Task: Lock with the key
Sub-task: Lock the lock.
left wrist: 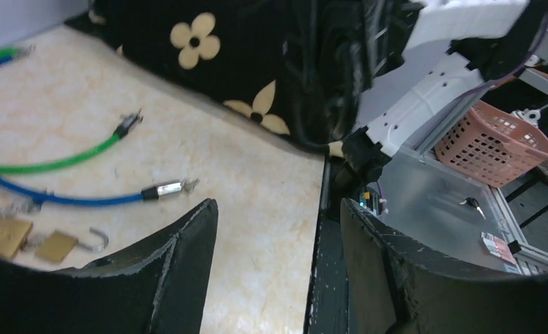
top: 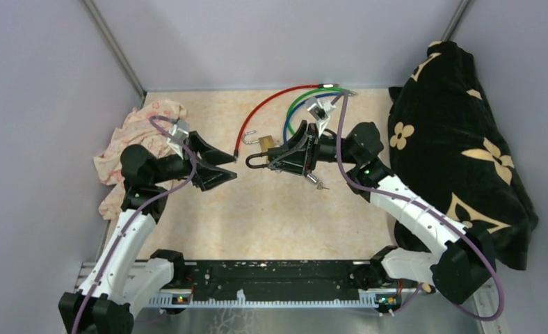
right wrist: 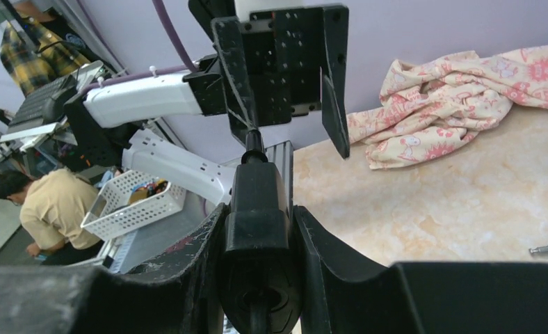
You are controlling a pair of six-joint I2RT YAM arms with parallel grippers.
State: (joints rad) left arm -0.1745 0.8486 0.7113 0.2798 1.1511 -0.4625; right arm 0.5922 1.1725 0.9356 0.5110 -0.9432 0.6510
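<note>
Black, the lock (right wrist: 256,182) sits pinched in the right tool (right wrist: 257,219) above the middle of the tabletop (top: 271,216), just beside a brass padlock (top: 266,143), red, green and blue cables (top: 270,100) curving behind, while the left tool (top: 232,167), spread wide and empty, faces it from close by.

A robotics lab is being shown. A beige tabletop (top: 278,216) is being boxed in by plain lilac panels (top: 49,104) and metal posts (top: 115,45), like a test cell. Two white-and-black robot arms, the left arm (top: 129,236) and the right arm (top: 410,209), are being carried on a black rail (top: 278,275) along the near edge, with purple cables (top: 161,197) being run along them. Outside the cell, a pink basket (left wrist: 497,139) is being kept on a steel bench (left wrist: 431,209), small items are being stored in a white basket (right wrist: 135,202), and a person (right wrist: 52,212) in a tan shirt is being seen bent low among equipment.
</note>
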